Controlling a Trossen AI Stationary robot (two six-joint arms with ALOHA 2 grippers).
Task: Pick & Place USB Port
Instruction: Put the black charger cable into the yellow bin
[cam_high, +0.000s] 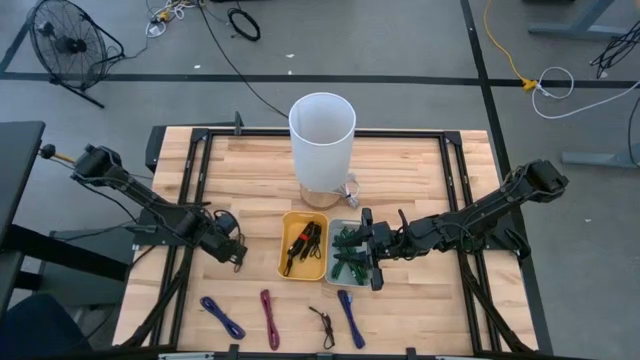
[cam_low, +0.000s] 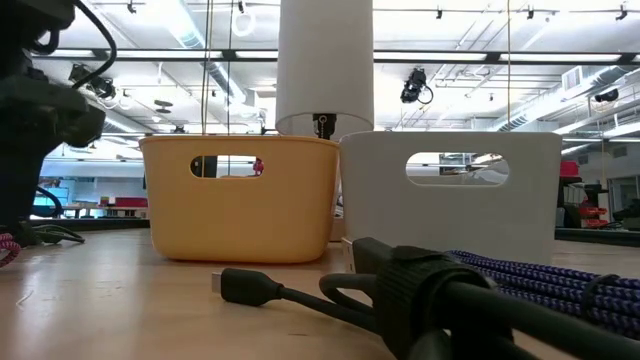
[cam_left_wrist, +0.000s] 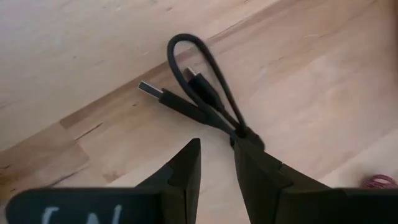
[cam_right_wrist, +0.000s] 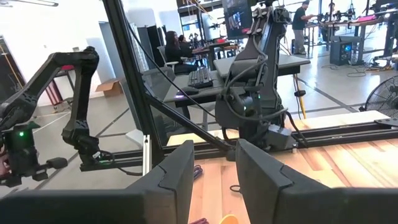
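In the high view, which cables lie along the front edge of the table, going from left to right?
Blue braided cable → pink braided cable → thin black cable → second blue braided cable.

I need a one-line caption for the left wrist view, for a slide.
Left gripper, fingers slightly apart, poised over a bundled black USB cable on the wooden table.

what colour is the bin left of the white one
Yellow-orange bin, next to the white bin; it shows best in the low view.
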